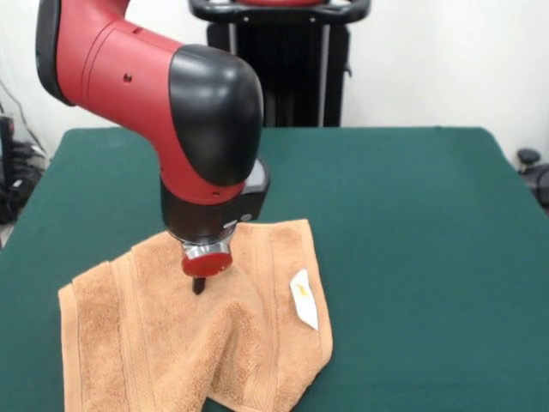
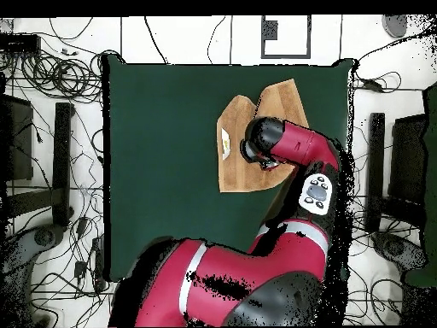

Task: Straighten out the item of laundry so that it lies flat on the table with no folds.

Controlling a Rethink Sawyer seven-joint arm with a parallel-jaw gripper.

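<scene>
The red-and-black arm (image 1: 171, 103) bends down steeply, wrist vertical, and its gripper (image 1: 199, 283) touches down on the towel (image 1: 171, 335) near the cloth's middle — only a dark tip shows below the red collar, so whether the jaws are apart or closed, I cannot tell. One towel, one white label (image 1: 304, 299), one arm. The towel lies rumpled on the green table (image 1: 412, 215), near its front edge — one corner folded.

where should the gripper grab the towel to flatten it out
Grip the towel at the folded-over corner near the white label, at the front view's lower right. Come straight down from above and pull outward: the cloth there is doubled and raised, so it offers a pinchable edge. Gripper sits mid-towel.
</scene>
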